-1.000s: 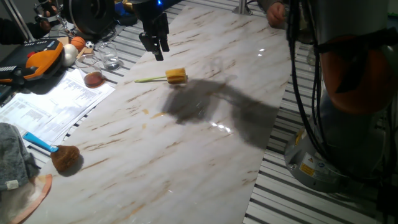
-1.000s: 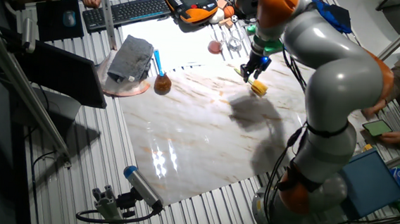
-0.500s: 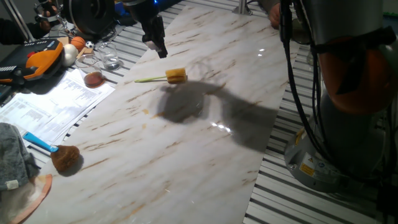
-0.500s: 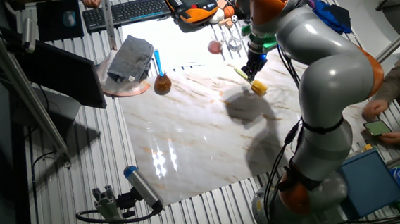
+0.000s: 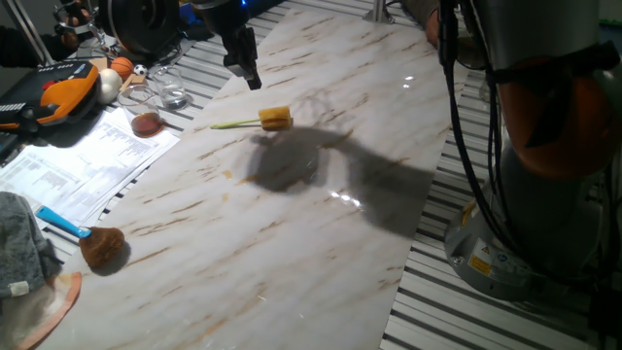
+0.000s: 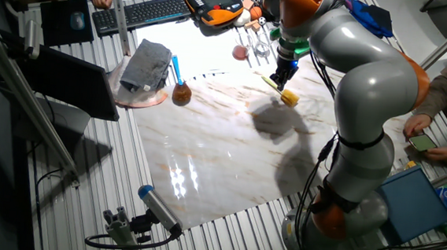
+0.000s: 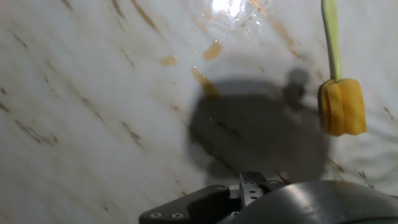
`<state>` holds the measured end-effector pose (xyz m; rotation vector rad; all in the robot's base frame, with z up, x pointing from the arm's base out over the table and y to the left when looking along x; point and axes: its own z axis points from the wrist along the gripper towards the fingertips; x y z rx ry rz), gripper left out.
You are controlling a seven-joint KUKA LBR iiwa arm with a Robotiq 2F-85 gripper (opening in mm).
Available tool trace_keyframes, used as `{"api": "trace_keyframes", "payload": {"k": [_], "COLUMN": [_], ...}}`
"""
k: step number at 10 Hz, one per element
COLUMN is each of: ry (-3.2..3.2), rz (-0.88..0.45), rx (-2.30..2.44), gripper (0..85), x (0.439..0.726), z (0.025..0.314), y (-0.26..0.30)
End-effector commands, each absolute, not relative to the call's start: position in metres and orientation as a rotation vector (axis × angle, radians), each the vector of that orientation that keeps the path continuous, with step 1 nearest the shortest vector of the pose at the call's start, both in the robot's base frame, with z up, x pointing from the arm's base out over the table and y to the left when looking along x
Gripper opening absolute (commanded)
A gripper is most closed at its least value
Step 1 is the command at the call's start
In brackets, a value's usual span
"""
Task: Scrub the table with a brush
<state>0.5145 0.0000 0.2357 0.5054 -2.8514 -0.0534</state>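
Brush [image 5: 275, 119]: lies free on the tabletop [image 5: 292, 233], handle toward 9 o'clock.
End effector [image 5: 243, 70]: mine, above the brush at its 11 o'clock, empty; fingers apart or together, I cannot tell.
Progress: nothing grasped, scrubbing not begun, I judge.

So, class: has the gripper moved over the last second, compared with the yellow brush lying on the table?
No. In the one fixed view the gripper has kept its place; the brush itself has stayed put.
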Motion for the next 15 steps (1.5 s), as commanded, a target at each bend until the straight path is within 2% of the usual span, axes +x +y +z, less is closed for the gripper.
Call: {"api": "trace_keyframes", "payload": {"k": [1, 11, 14, 15], "ry": [-2.851, -3.047, -2.977, -2.972], "rz": [-0.054, -0.050, 0.041, 0.032], "rx": [0.506, 0.258, 0.315, 0.312], "gripper": [0.0, 0.0, 0.0, 0.0], "x": [0.5145, 0.5145, 0.5145, 0.5145], "z": [0.2357, 0.2357, 0.2357, 0.2357], "y": [-0.0001, -0.0001, -0.0001, -0.0001]}}
